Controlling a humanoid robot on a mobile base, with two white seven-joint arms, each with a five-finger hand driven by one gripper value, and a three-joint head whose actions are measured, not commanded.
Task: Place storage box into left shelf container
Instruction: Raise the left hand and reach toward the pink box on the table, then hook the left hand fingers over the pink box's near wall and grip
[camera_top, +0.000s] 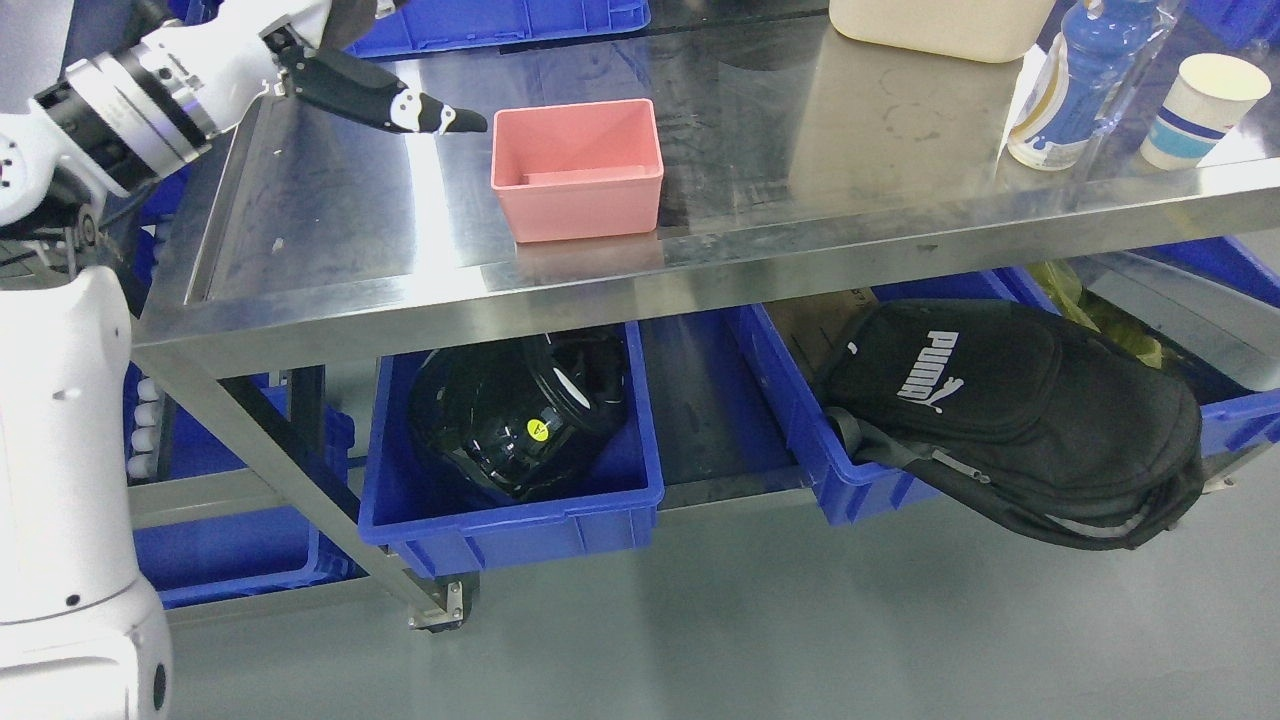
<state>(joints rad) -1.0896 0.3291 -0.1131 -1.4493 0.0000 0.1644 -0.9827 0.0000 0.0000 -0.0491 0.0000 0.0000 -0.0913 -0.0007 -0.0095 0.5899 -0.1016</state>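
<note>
A pink storage box (578, 172), open on top and empty, stands on the steel table top (330, 220). My left hand (385, 95) reaches in from the upper left, its black fingers (440, 118) stretched flat toward the box's left wall, a short gap away, holding nothing. Below the table, the left blue shelf container (520, 510) holds a black helmet (515, 410). The right arm is out of view.
A second blue container (850, 480) on the lower shelf carries a black backpack (1010, 410). On the table's far right stand a blue bottle (1075, 85), a paper cup (1200, 105) and a cream tub (935, 25). More blue bins (240, 540) sit left of the table leg.
</note>
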